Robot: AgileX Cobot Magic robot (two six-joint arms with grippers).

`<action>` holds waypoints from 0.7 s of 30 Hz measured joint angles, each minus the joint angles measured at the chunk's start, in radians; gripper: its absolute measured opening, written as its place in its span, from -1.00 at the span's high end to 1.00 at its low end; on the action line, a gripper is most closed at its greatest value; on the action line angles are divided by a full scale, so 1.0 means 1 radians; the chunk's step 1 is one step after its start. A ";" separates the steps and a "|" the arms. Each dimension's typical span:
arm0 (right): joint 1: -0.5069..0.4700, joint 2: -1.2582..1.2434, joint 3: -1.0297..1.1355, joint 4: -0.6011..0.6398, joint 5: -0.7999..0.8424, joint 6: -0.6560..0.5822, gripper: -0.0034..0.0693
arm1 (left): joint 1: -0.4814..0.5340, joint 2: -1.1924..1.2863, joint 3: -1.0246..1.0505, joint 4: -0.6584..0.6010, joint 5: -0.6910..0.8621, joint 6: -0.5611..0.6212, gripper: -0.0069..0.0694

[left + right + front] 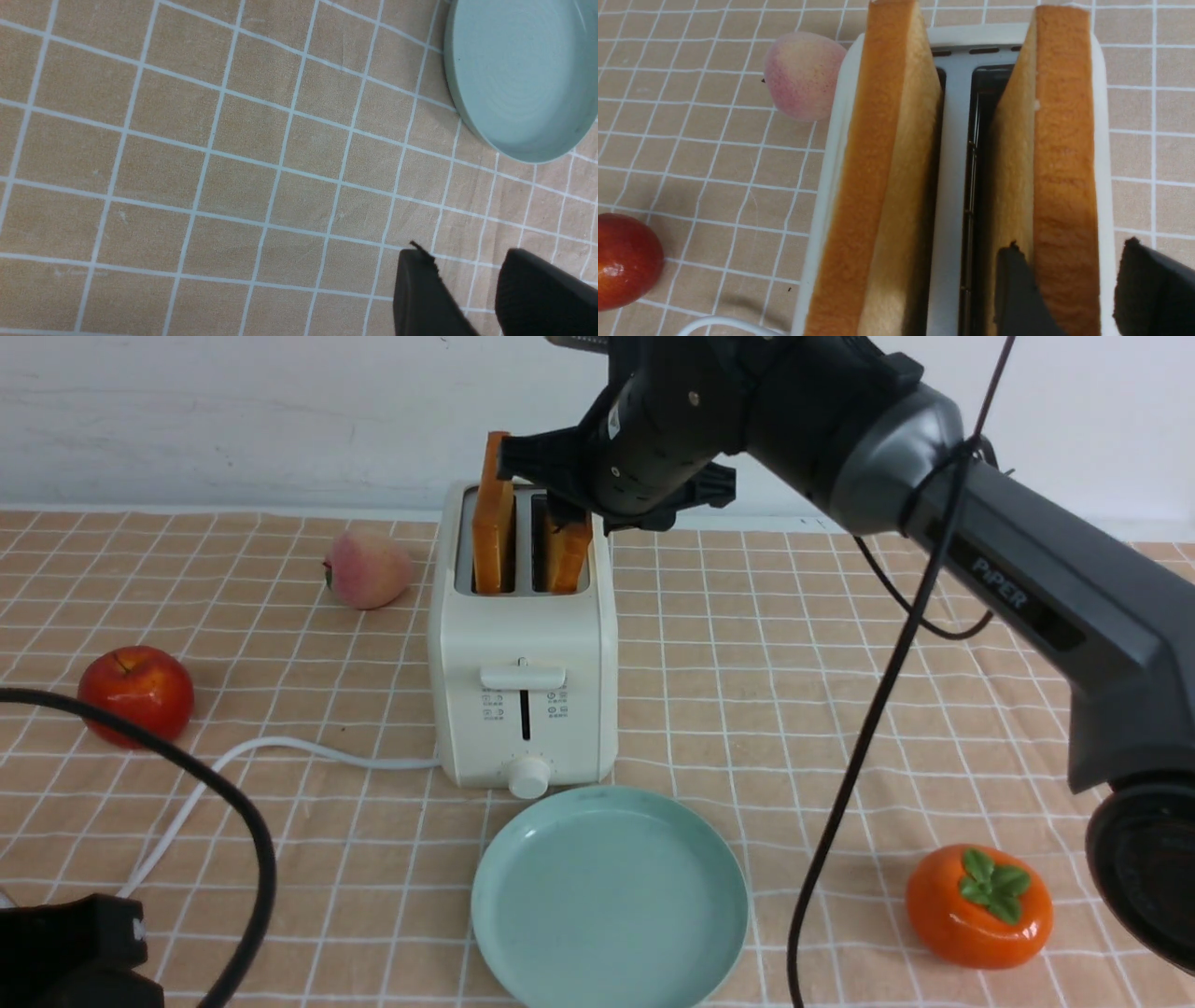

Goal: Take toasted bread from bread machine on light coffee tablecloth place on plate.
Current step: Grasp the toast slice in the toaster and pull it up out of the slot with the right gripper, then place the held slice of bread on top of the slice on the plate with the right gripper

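The right claw [1071, 245] stood open astride the right slice [1059, 140] in the toaster [523, 691], the left claw [463, 252] open over the cloth [187, 163].

The right pincer [569, 518] partly hides the right-hand toasted bread [569, 560]; the plate [607, 896] is cropped.

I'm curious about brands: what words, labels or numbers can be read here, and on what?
"PiPER": on the right arm.
Toaster: small printed signs beside its lever, too small to read.
Nothing else can be read.
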 joint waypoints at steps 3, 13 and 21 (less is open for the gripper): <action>0.000 0.006 -0.001 0.000 -0.010 0.000 0.24 | 0.000 0.000 0.000 0.000 0.000 0.000 0.19; -0.004 -0.052 -0.039 0.007 0.014 -0.041 0.61 | 0.000 0.000 0.000 0.000 0.001 0.000 0.19; -0.039 -0.278 -0.085 0.061 0.127 -0.195 0.61 | 0.000 0.000 0.000 0.000 -0.003 0.000 0.19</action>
